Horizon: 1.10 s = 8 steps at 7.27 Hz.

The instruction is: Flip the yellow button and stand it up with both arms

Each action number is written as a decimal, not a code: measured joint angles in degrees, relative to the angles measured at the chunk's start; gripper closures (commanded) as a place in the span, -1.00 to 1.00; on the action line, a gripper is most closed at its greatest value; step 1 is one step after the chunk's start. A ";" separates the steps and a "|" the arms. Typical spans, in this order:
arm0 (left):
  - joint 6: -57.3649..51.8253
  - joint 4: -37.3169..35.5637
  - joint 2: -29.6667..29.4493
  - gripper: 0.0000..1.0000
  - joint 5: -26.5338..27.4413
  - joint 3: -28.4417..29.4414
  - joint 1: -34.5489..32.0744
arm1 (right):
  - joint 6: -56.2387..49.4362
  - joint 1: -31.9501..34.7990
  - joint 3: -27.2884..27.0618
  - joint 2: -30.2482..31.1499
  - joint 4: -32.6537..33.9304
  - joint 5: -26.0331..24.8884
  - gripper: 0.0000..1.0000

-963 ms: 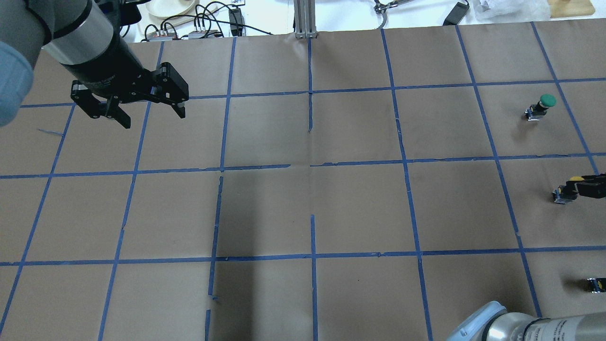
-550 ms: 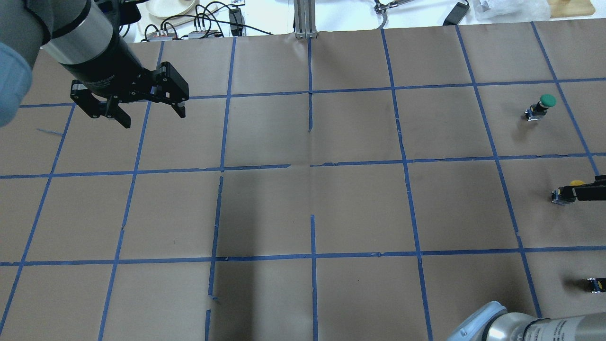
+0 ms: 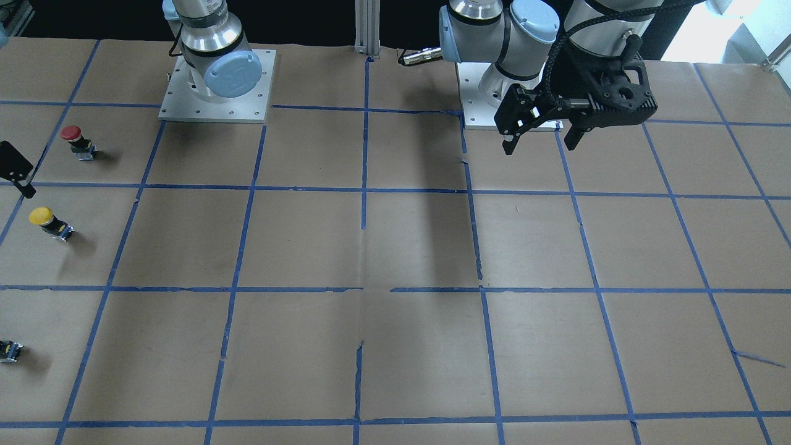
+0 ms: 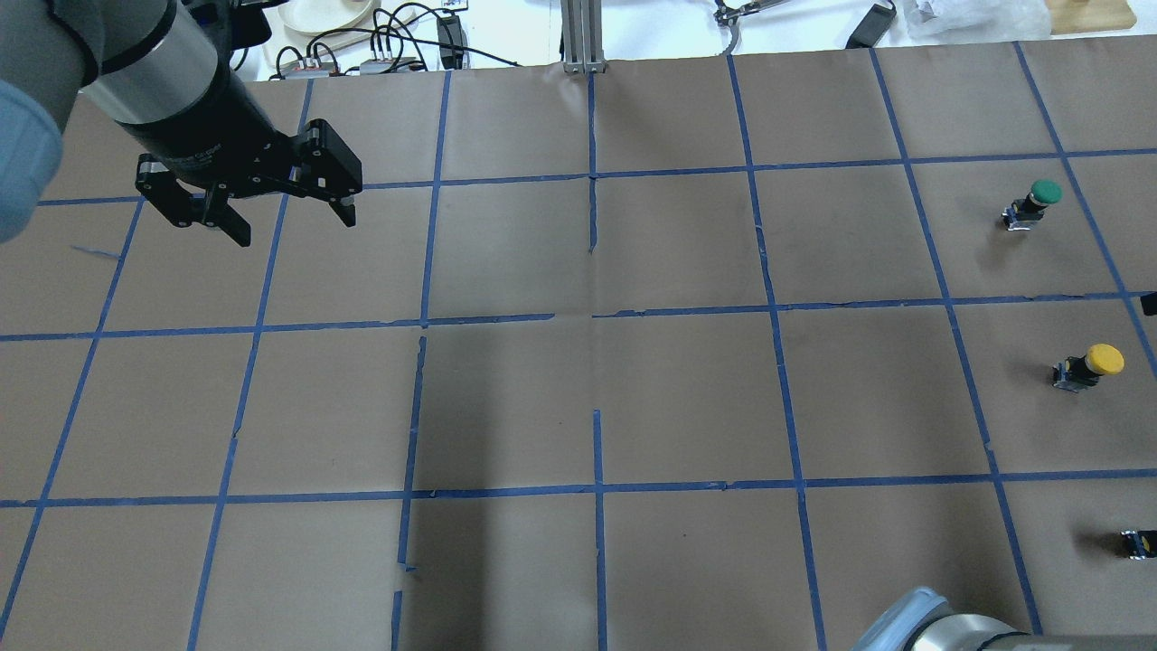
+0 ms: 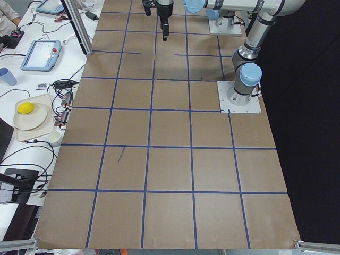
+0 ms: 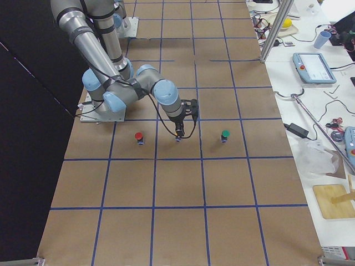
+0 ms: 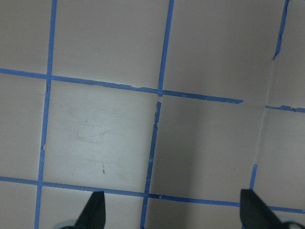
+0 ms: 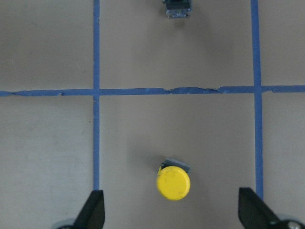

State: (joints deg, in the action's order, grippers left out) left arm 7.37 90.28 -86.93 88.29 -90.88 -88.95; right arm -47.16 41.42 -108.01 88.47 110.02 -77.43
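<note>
The yellow button (image 4: 1089,364) stands on its base, cap up, on the brown paper at the table's right side. It also shows in the front view (image 3: 47,221) and in the right wrist view (image 8: 173,182). My right gripper (image 6: 178,131) hangs above it, open and empty; its fingers (image 8: 93,210) are spread wide well above the cap. Only a sliver of it shows at the overhead view's right edge (image 4: 1150,305). My left gripper (image 4: 294,226) is open and empty, held above the far left of the table; it also shows in the front view (image 3: 539,148).
A green button (image 4: 1035,203) stands one square beyond the yellow one. A red button (image 3: 77,141) stands one square nearer the robot. Only its black base shows at the overhead view's right edge. Blue tape marks a grid of squares.
My right gripper was closed around the yellow button; it has opened and pulled away upward. The button now stands free. The left arm has not moved.
</note>
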 measured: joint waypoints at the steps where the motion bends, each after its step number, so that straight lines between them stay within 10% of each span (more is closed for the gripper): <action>1: 0.03 0.05 -0.12 -0.99 -0.02 0.00 0.00 | 9.41 5.39 5.79 0.83 -7.76 -3.42 -1.00; 4: 0.09 0.07 -0.16 -0.99 -0.05 0.00 0.00 | 38.42 24.72 17.54 3.33 -26.15 -8.00 -1.00; 8: -0.14 0.11 -0.41 -0.99 -0.02 0.28 0.13 | 52.91 43.91 15.85 5.51 -27.81 -10.07 -1.00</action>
State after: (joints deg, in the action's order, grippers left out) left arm 7.24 90.38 -87.35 88.27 -90.60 -88.82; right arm 5.75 85.33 -92.16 93.98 82.22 -87.50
